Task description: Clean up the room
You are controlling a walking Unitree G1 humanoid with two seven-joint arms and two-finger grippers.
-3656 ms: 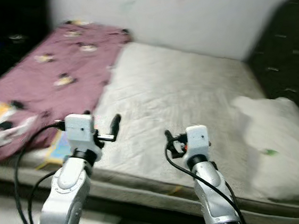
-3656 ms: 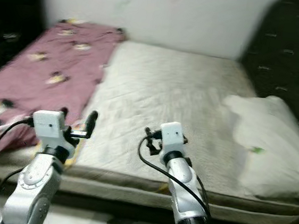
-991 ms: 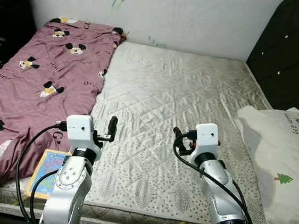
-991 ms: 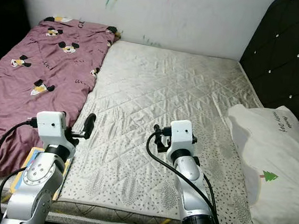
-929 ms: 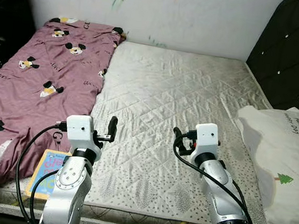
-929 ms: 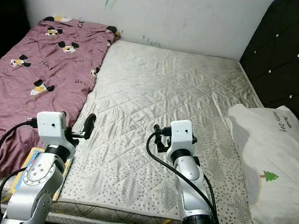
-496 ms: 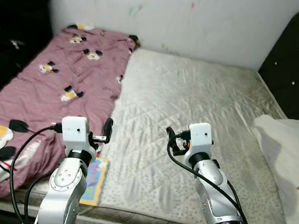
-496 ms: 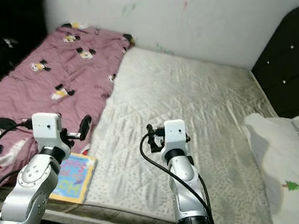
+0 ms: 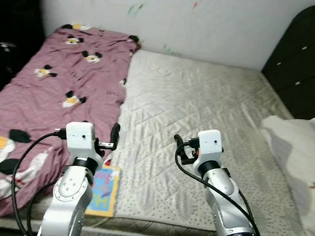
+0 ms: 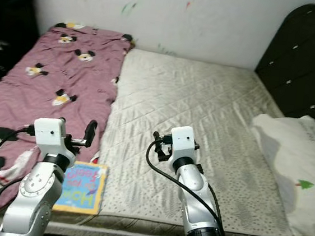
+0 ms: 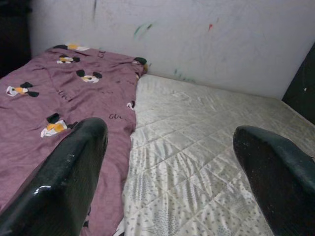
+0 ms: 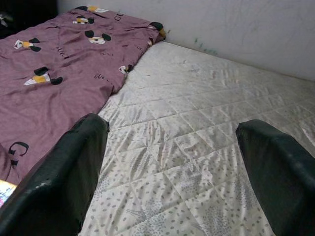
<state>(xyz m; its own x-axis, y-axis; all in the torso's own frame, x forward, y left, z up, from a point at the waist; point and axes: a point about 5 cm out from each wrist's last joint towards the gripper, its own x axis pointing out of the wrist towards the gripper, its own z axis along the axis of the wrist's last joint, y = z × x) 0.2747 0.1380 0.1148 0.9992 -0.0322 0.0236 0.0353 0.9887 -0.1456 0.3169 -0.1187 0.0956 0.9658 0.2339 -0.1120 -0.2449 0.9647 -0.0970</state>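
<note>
I stand at the long side of the bed, choosing a first thing to tidy; nothing is picked up yet. My left claw and right claw hover above the mattress, both spread wide and empty. I count one book at the near left corner, one purple blanket along the left edge, one pillow at the right edge. Next, I judge, lower the left claw to the book.
</note>
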